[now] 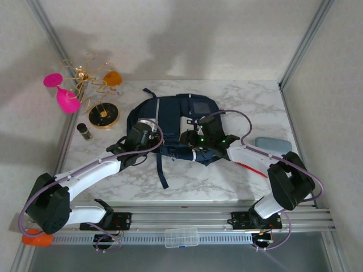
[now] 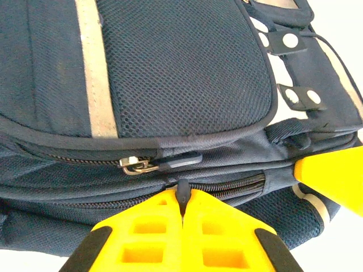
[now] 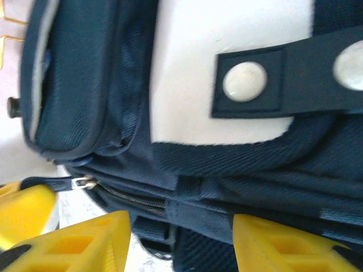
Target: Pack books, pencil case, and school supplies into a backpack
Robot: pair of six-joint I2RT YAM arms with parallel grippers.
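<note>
The navy backpack [image 1: 173, 113] lies flat mid-table, its pale stripe [image 2: 96, 68] running across the front. My left gripper [image 2: 182, 198] is shut on a black zipper pull [image 2: 183, 190] at the bag's near edge, with a silver zip slider [image 2: 135, 165] just above it. My right gripper [image 3: 181, 238] stands open, its yellow fingers [image 3: 85, 241] on either side of the bag's edge seam without pinching it. The pale grey-blue pencil case [image 1: 273, 144] lies on the table at the right. A red packet of school supplies [image 1: 249, 168] peeks out under my right arm. The books are out of view.
At the back left stand pink glasses [image 1: 61, 93], a gold wire stand [image 1: 85, 76], a black-and-gold disc [image 1: 104, 115] and a small dark bottle [image 1: 84, 131]. A clear plastic box [image 1: 181, 237] rests on the front rail. A dark strap [image 1: 160, 170] trails toward the near edge.
</note>
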